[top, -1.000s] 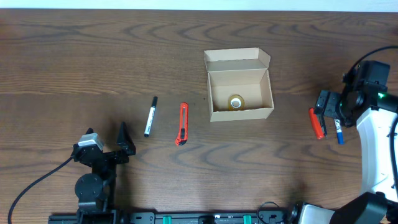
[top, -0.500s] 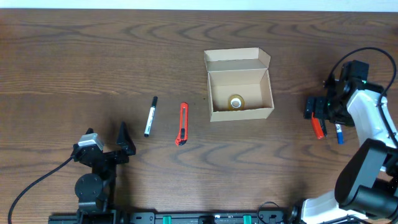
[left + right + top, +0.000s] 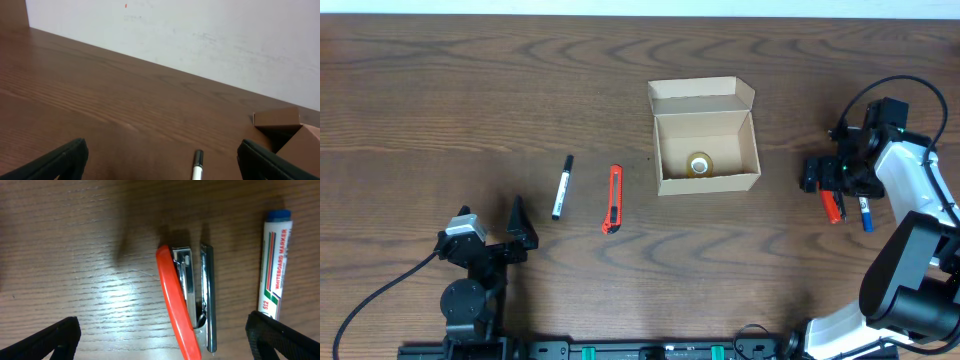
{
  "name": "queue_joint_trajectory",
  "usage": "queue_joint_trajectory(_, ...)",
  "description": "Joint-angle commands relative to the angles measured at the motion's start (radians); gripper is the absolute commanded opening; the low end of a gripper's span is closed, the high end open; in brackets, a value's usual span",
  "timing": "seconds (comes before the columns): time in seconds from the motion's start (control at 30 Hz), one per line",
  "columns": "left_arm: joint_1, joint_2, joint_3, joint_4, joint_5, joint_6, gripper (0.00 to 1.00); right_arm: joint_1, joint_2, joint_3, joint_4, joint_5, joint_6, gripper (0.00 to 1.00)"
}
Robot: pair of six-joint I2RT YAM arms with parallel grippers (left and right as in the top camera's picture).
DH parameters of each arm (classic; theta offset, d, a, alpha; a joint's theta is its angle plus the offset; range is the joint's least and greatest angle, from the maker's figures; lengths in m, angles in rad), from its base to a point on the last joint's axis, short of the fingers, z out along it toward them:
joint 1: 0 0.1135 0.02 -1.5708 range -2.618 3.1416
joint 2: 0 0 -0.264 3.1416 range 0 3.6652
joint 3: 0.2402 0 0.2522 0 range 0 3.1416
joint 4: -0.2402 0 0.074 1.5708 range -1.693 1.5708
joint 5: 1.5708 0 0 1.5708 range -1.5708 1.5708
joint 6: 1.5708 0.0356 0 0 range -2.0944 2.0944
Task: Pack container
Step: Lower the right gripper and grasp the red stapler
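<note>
While I line up, right gripper [image 3: 160, 335]: wide, empty, directly above the red stapler [image 3: 185, 305].
Container [image 3: 710, 183]: open, well apart to its left.
Next: I'd descend, pinch the stapler.
Left gripper [image 3: 160, 160]: wide, empty.

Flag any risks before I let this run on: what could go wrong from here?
1. The marker lies close beside the stapler, so the open right gripper could catch or nudge it too.
2. The stapler lies on its side; its smooth metal may slip when squeezed.
3. The tape sits in the box, so the stapler might land crooked.
</note>
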Motion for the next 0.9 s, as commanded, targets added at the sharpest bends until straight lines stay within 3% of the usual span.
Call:
queue_joint_trajectory(0.0,0.002,-0.006,-0.019,-0.042,-0.026,0.022,0.95,-0.008,0.005,-0.003,0.005,-0.025,-0.058,0.99)
queue_joint_trajectory(0.5,0.001,-0.006,-0.019,-0.042,-0.026,0.022,0.95,-0.123,0.039,-0.004,0.016,-0.098,-0.108,0.99)
queue_joint_trajectory(0.87,0.001,-0.006,-0.019,-0.042,-0.026,0.022,0.95,-0.123,0.088,-0.005,0.02,-0.135,-0.11,0.99)
